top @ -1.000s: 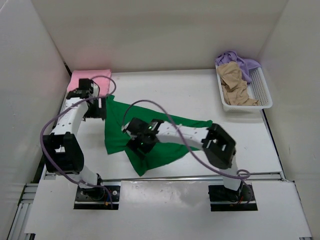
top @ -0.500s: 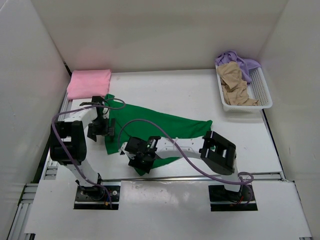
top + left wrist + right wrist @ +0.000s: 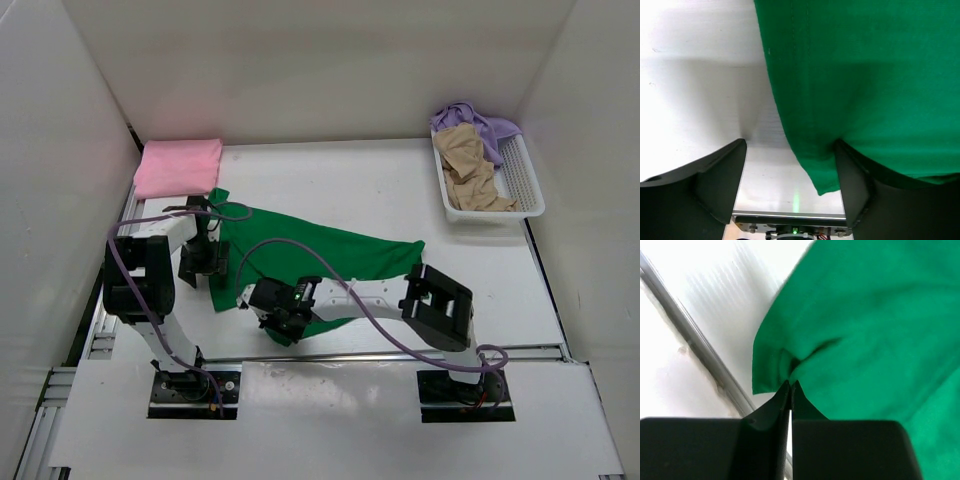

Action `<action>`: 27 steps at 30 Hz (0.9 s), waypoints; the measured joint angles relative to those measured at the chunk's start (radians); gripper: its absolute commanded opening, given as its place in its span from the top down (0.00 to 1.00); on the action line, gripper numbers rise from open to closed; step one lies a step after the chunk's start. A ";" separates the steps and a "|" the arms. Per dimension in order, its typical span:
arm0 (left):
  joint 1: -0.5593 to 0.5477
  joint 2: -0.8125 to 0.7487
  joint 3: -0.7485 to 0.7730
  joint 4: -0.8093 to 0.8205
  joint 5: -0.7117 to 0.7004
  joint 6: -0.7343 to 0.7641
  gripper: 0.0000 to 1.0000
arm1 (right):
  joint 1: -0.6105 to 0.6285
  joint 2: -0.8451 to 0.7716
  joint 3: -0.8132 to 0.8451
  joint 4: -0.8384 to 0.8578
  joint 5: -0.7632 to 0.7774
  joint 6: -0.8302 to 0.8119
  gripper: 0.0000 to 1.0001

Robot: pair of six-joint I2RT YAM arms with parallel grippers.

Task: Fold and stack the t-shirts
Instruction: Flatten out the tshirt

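A dark green t-shirt (image 3: 330, 250) lies spread and rumpled on the table in front of both arms. My right gripper (image 3: 283, 322) is at its near corner and shut on a pinch of the green cloth (image 3: 865, 315), which puckers at the fingertips of the gripper (image 3: 790, 384). My left gripper (image 3: 205, 265) is at the shirt's left edge. In the left wrist view it (image 3: 790, 145) is open, with the hem corner of the green shirt (image 3: 865, 75) between its fingers and under the right one. A folded pink t-shirt (image 3: 178, 165) lies at the back left.
A white mesh basket (image 3: 525, 180) at the back right holds a tan t-shirt (image 3: 470, 165) and a lavender t-shirt (image 3: 480, 120). White walls enclose the table. A metal rail (image 3: 400, 355) runs along the near edge by the arm bases.
My left gripper came forward from the pink shirt to the green shirt's left edge. My right gripper dropped toward the near corner and shut on the cloth.
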 measured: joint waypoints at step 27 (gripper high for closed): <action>0.021 -0.011 0.039 -0.067 -0.082 0.002 0.16 | -1.223 0.340 0.665 -0.120 -0.229 0.416 0.00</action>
